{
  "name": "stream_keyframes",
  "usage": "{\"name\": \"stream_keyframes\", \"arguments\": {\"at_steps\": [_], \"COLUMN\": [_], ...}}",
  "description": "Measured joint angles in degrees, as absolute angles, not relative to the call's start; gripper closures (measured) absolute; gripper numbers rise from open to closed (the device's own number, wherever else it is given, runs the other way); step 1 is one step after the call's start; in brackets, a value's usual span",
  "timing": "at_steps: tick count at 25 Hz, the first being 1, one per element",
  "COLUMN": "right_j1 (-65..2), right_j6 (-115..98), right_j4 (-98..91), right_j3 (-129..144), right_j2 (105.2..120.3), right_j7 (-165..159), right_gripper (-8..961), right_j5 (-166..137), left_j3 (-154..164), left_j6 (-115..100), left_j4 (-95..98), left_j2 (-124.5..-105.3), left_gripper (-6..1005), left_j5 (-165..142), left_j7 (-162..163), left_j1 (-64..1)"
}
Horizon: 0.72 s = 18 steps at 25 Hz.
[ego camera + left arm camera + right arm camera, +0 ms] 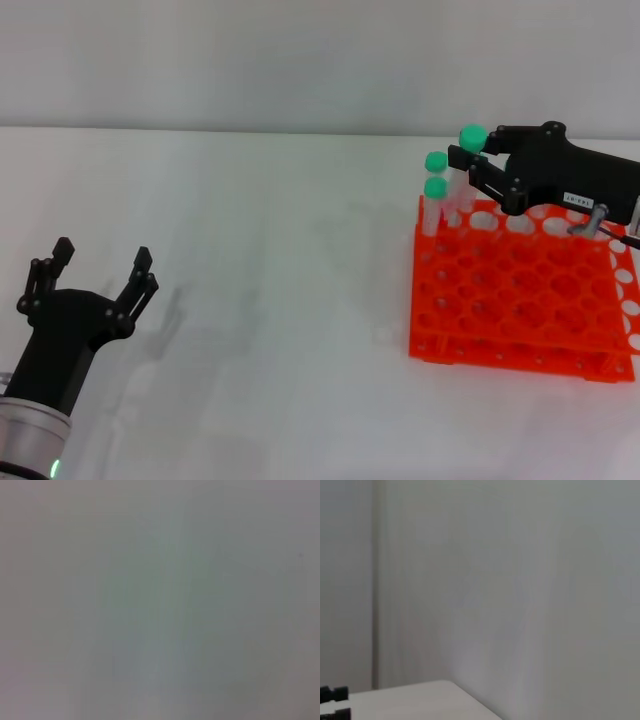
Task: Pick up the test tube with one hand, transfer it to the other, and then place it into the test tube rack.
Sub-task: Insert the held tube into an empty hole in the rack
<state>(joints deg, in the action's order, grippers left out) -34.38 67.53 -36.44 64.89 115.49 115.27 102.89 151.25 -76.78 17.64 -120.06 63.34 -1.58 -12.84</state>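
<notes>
Lowering into the bright orange-red plastic test tube rack (520,300), right of frame, is judged the step in hand; a vertical descent into a far-left hole is called for. The slender green-capped clear tube (470,150) is clenched by the black right gripper (478,165) beside two seated tubes (435,195). The black left gripper (100,275), lower left, is spread, empty.

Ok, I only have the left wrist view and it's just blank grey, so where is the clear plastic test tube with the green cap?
Observer: In the head view, the black right gripper holds the test tube upright at the far left corner of the orange-red plastic test tube rack.
Operator: Any tubes standing in it?
Observer: Yes, two other green-capped tubes stand in that same corner.
Operator: And my left gripper?
Observer: The left gripper is open and empty over the white table, well apart from the rack.
</notes>
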Motion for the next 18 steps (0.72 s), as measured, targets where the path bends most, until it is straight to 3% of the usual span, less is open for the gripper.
{"name": "stream_keyframes", "arguments": {"at_steps": [18], "right_j1": [-34.2], "right_j6": [61.8], "right_j4": [-35.9], "right_j3": [65.4], "right_j2": [115.16], "right_j7": [112.9], "right_gripper": [752], "right_j5": [101.0], "left_j3": [151.4], "left_j6": [-76.4], "left_j4": [17.9], "left_j2": [-120.06], "left_gripper": [99], "left_j5": [63.3], "left_j7": [-1.6], "left_j1": [-13.3]}}
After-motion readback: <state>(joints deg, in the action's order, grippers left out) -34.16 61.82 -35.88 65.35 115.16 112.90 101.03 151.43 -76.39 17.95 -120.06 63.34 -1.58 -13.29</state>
